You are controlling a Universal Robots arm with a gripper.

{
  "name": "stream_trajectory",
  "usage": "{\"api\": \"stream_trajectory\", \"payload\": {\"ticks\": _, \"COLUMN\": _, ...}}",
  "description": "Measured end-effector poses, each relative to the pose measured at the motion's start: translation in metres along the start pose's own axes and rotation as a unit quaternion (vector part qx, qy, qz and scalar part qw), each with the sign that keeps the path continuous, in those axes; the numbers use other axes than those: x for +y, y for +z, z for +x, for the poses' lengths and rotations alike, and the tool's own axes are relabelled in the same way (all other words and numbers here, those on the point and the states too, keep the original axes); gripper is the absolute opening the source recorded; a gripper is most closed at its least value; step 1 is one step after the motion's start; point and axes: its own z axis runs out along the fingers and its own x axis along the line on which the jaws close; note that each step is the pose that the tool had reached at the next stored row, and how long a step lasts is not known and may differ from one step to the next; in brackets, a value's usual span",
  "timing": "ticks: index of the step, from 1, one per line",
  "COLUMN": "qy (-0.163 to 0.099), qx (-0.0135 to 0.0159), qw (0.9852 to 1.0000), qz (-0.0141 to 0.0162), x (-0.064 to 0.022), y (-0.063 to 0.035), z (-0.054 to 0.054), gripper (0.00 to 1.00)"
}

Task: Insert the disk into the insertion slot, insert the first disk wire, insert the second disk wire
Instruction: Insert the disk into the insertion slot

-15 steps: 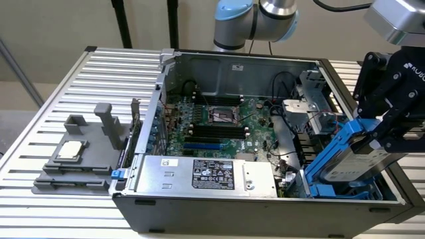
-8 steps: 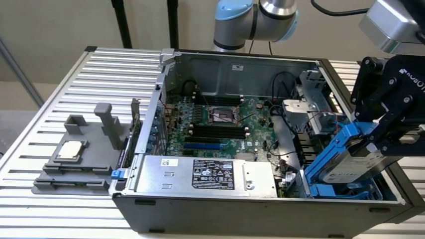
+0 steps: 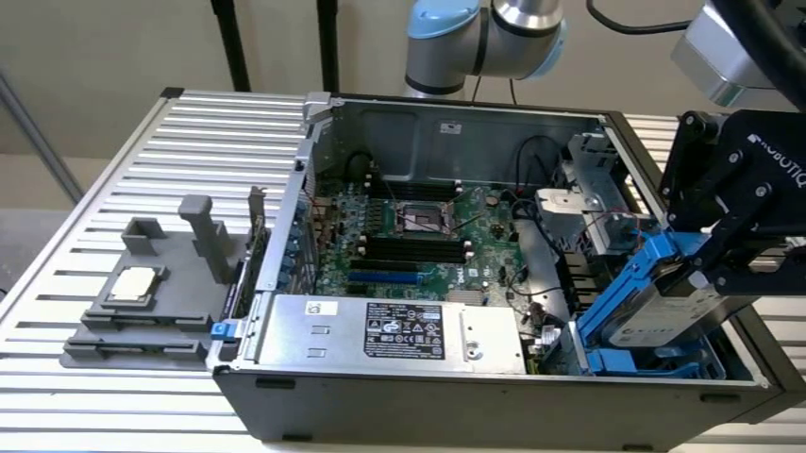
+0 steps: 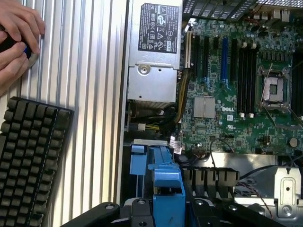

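The pincer [image 3: 715, 276] is clenched on the disk [image 3: 670, 307], its black fingers on either side of the blue carrier frame. The arm [image 3: 504, 28] reaches in from above, and the wrist slants down towards the case [image 3: 504, 401] corner at the exterior view's right of the power-supply box [image 3: 391, 330]. The disk is held tilted, not flat. Its long axis slopes from the pincer down towards the insertion slot [image 3: 624, 361], which lies just beside the power-supply box, and its labelled face is turned outward. The lower end dips among the slot's blue rails; whether it is seated I cannot tell. The motherboard [image 3: 416, 226] lies behind the power-supply box. On the box's other side, outside the case, the ribbed surface [image 3: 214, 123] carries a keyboard [image 4: 28, 161], with a person's hands [image 4: 19, 21] near it.
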Motion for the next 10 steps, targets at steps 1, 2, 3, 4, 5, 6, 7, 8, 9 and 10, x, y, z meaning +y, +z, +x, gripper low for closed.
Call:
{"api": "stream_trajectory", "payload": {"ticks": 1, "qy": 0.000, "qx": 0.0000, "qw": 1.0000, "qz": 0.0001, "x": 0.0000, "y": 0.0004, "z": -0.0003, "gripper": 0.32}}
{"api": "stream_trajectory", "payload": {"ticks": 2, "qy": 0.000, "qx": 0.0000, "qw": 1.0000, "qz": 0.0001, "x": 0.0000, "y": 0.0009, "z": -0.0005, "gripper": 0.32}}
{"api": "stream_trajectory", "payload": {"ticks": 3, "qy": 0.000, "qx": -0.0001, "qw": 1.0000, "qz": 0.0002, "x": -0.0001, "y": 0.0014, "z": -0.0007, "gripper": 0.32}}
{"api": "stream_trajectory", "payload": {"ticks": 4, "qy": 0.000, "qx": 0.0000, "qw": 1.0000, "qz": 0.0003, "x": -0.0001, "y": 0.0018, "z": -0.0009, "gripper": 0.32}}
{"api": "stream_trajectory", "payload": {"ticks": 5, "qy": -0.001, "qx": -0.0001, "qw": 1.0000, "qz": 0.0004, "x": -0.0001, "y": 0.0023, "z": -0.0011, "gripper": 0.32}}
{"api": "stream_trajectory", "payload": {"ticks": 6, "qy": -0.001, "qx": -0.0001, "qw": 1.0000, "qz": 0.0005, "x": -0.0001, "y": 0.0026, "z": -0.0012, "gripper": 0.32}}
{"api": "stream_trajectory", "payload": {"ticks": 7, "qy": -0.001, "qx": 0.0000, "qw": 1.0000, "qz": 0.0006, "x": -0.0001, "y": 0.0029, "z": -0.0013, "gripper": 0.32}}
{"api": "stream_trajectory", "payload": {"ticks": 8, "qy": -0.001, "qx": -0.0003, "qw": 1.0000, "qz": 0.0009, "x": -0.0002, "y": 0.0035, "z": -0.0015, "gripper": 0.32}}
{"api": "stream_trajectory", "payload": {"ticks": 9, "qy": -0.001, "qx": -0.0001, "qw": 1.0000, "qz": 0.0009, "x": -0.0002, "y": 0.0037, "z": -0.0016, "gripper": 0.34}}
{"api": "stream_trajectory", "payload": {"ticks": 10, "qy": -0.001, "qx": -0.0001, "qw": 1.0000, "qz": 0.0010, "x": -0.0002, "y": 0.0040, "z": -0.0016, "gripper": 0.34}}
